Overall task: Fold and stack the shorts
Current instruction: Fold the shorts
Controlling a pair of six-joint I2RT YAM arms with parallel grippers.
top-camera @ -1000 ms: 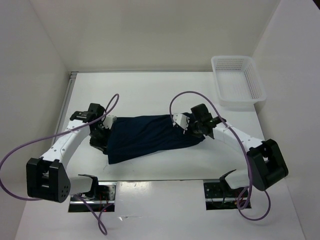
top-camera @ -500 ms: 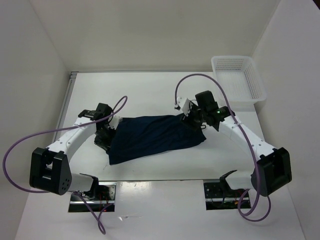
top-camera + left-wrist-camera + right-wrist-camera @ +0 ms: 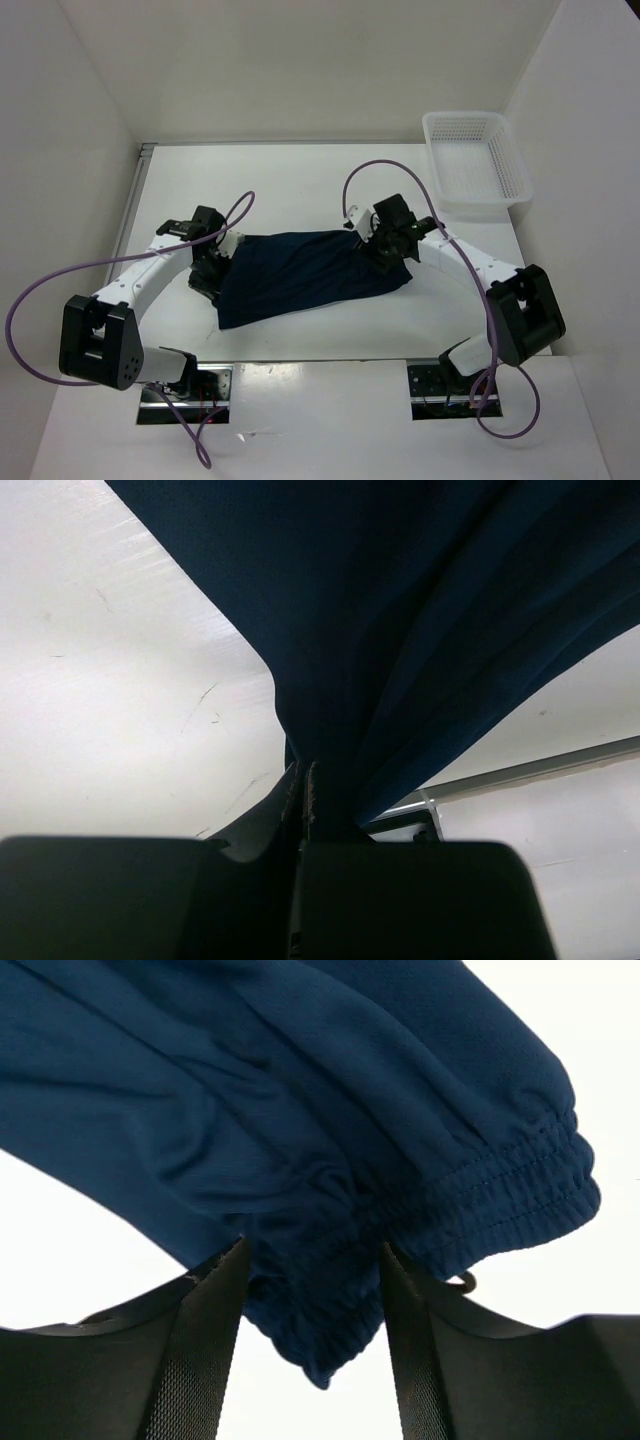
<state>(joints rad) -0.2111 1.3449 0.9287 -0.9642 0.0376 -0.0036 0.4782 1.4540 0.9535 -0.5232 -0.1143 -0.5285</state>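
The dark navy shorts (image 3: 300,275) lie spread flat across the middle of the table, waistband end to the right. My left gripper (image 3: 213,268) sits at their left edge, shut on a pinch of the cloth; in the left wrist view the shorts (image 3: 400,630) run up from the closed jaws of the left gripper (image 3: 303,780). My right gripper (image 3: 386,250) is at the right end, open. In the right wrist view, the right gripper (image 3: 312,1252) has its jaws wide apart astride the gathered waistband corner of the shorts (image 3: 300,1110).
A white mesh basket (image 3: 478,160) stands at the table's back right corner. White walls close in the table at left, back and right. Purple cables loop over both arms. Two dark mounting plates (image 3: 450,385) sit at the near edge.
My right gripper has gone from shut to open on the waistband end, lifting back and then settling over it again. The left gripper shifted slightly right, still shut on the cloth.
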